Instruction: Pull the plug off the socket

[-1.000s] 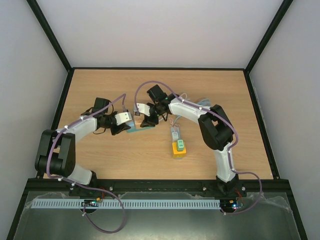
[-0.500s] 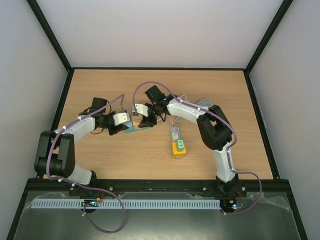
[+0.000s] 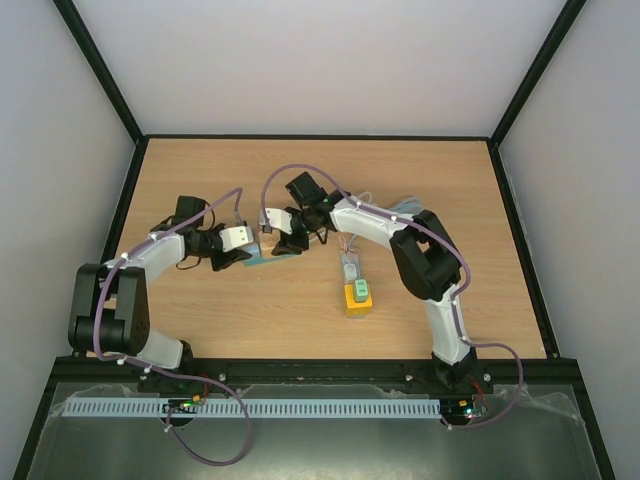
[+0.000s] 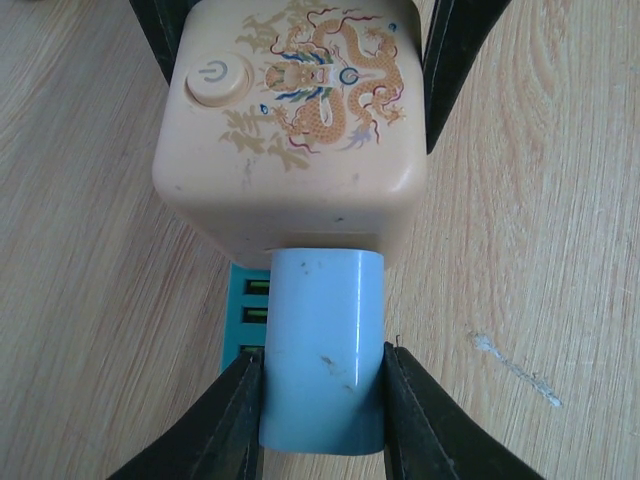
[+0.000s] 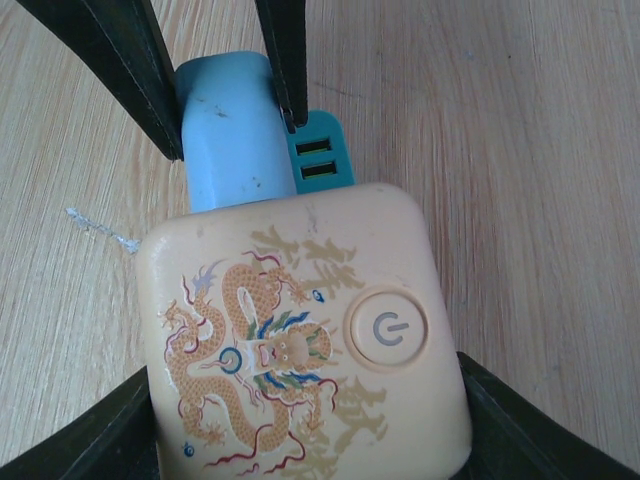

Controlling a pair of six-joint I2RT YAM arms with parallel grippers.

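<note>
two arms, one job each: the right gripper is clamped on the cream cube socket to brace it, and the left gripper pinches the light blue plug for a straight pull. the plug looks seated in the socket's side, mid-table. scuffed plastic, dragon print up top.

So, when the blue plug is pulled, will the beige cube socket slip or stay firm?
Likely rigid: the cube socket looks like hard moulded plastic. Its smooth, rounded sides could slip in the right gripper, which clamps it on two faces only.
</note>
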